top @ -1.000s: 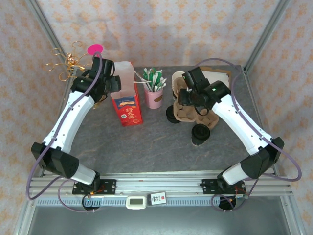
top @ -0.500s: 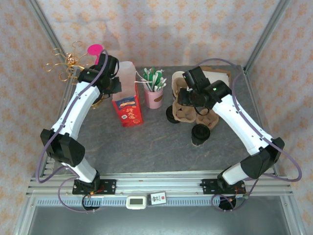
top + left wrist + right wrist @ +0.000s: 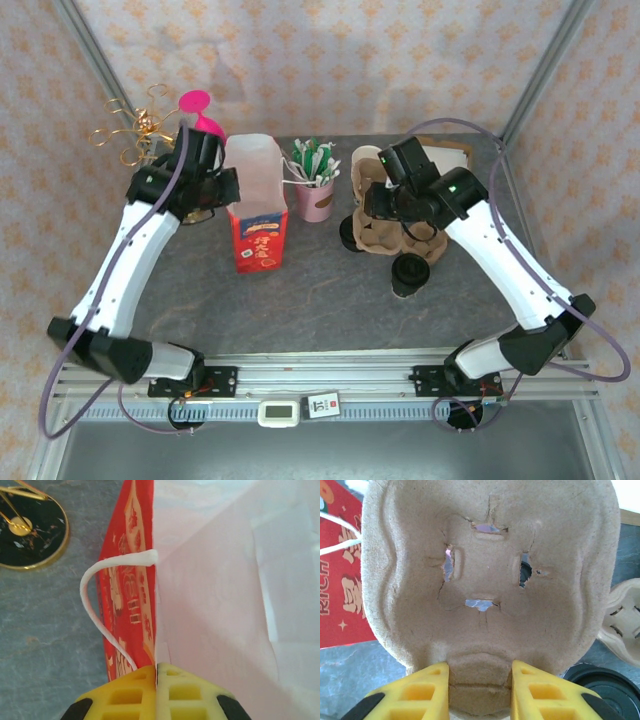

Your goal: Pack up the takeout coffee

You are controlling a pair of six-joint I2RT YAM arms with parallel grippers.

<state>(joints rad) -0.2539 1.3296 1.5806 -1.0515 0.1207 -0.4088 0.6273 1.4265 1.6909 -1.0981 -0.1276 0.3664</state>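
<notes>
The takeout coffee, a dark cup with a black lid, stands on the table right of centre, near the carrier's front edge. My right gripper is shut on the edge of a brown pulp cup carrier, one yellow finger on each side of a ridge. A red paper bag with a white inside stands open left of centre. On its left rim my left gripper is shut, beside the white string handle.
A pink cup of sachets stands between bag and carrier. A squat black round piece sits left of the carrier. Cream-lined cups and a board are behind. A gold ornament and a gold-rimmed black disc lie at the left.
My left gripper has shut on the bag's rim and pulled it left, widening the bag's mouth. The right gripper and carrier have hardly moved.
</notes>
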